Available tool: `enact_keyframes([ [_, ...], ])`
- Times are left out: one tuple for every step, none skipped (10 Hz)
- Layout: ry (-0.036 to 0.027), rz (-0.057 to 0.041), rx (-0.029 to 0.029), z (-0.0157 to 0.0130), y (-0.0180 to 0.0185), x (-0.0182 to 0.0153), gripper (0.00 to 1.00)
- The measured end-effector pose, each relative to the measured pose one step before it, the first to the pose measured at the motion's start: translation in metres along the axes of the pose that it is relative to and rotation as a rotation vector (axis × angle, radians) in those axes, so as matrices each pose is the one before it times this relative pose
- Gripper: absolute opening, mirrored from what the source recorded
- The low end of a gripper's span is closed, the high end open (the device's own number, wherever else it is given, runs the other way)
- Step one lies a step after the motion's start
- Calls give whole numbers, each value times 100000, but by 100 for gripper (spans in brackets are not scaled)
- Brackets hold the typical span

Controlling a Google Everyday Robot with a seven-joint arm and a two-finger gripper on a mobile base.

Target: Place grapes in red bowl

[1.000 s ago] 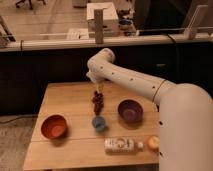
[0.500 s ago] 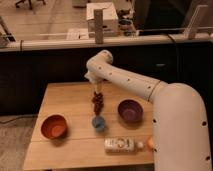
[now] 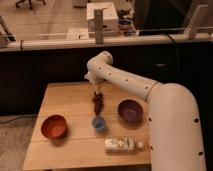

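White robot arm [image 3: 170, 115] is the biggest thing in view. It fills the right side, runs up and left over the table area, bends at an elbow above the back edge, then drops down.

Wooden worktop [image 3: 65, 100] sits under it, light brown, with a dark wall behind it. A pale ledge runs across above that wall, and a white box [image 3: 102, 17] stands beyond it.

Purple bowl [image 3: 130, 111] is upright on the right half of the worktop, close to the arm's lower section. What's inside can't be made out.

Red bowl [image 3: 54, 127] is upright near the front left, well apart from the purple bowl. Its inside looks plain orange with nothing in it.

Clear bottle [image 3: 119, 145] with a pale label lies on its side near the front edge, below the purple bowl. Its cap end points right toward the arm.

Small blue cup [image 3: 98, 123] is upright between the two bowls, nearer the purple one.

Grapes [image 3: 97, 103] are a dark red bunch, long axis running up-down in view, just behind the blue cup at mid-worktop. They are well apart from the red bowl and not in it. The bunch is resting on the wood.

End effector [image 3: 96, 91] is white and points down, right at the top of the grapes and touching or nearly touching them. Can't tell how far open it is or whether it has hold of the bunch.
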Motion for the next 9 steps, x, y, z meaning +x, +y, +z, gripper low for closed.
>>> enact_keyframes([
  [-476, 34, -168, 371, 57, 79, 80],
  [-606, -90, -372, 432, 68, 172, 80],
  [-402, -129, -351, 350, 78, 103, 80],
  [-535, -132, -388, 452, 97, 120, 80],
  [-648, -209, -337, 264, 111, -69, 80],
  [-687, -479, -529, 518, 191, -66, 80],
  [-725, -667, -213, 365, 72, -58, 80],
  [-894, -897, -674, 826, 303, -87, 80],
  [-408, -361, -210, 355, 65, -97, 80],
])
